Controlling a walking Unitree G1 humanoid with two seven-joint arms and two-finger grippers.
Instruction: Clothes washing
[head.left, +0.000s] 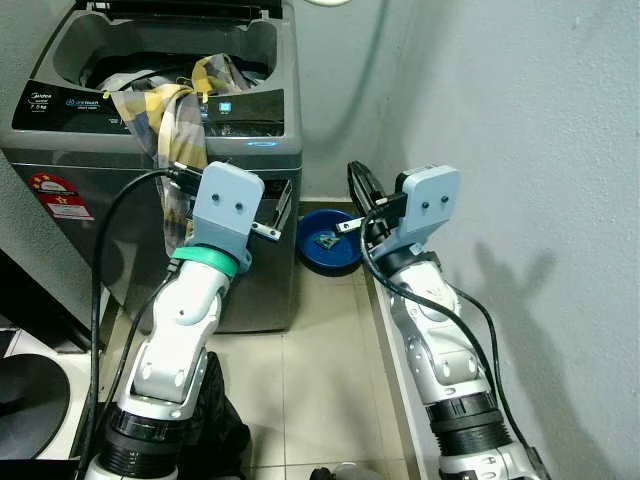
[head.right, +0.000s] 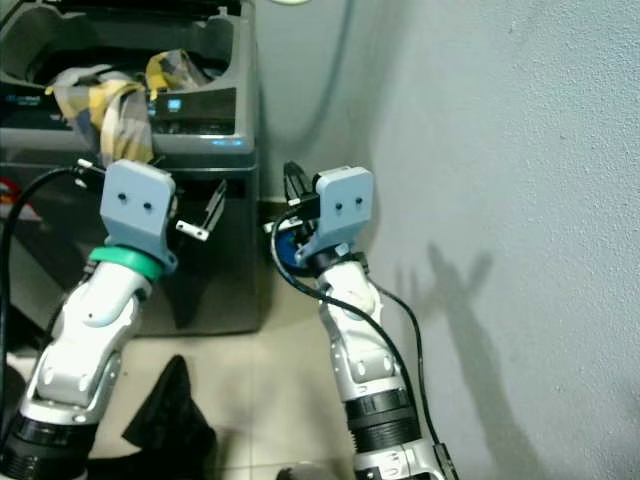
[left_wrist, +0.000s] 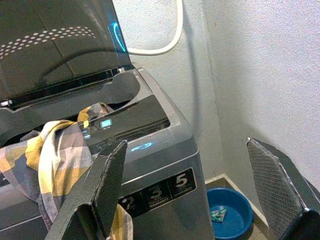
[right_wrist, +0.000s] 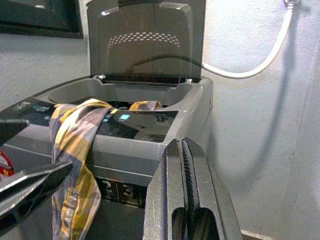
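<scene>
Plaid garment draped over the washer's front edge, both hands raised before it.

The washing machine (head.left: 150, 120) stands at ten o'clock, lid up. The plaid garment (head.left: 165, 120), yellow and grey, hangs lengthwise down the front panel. The left hand (left_wrist: 200, 190), fingers spread wide and empty, sits just below it and nearer. The right hand (right_wrist: 186, 200), fingers pressed together on nothing, lies at three o'clock, farther off.
</scene>
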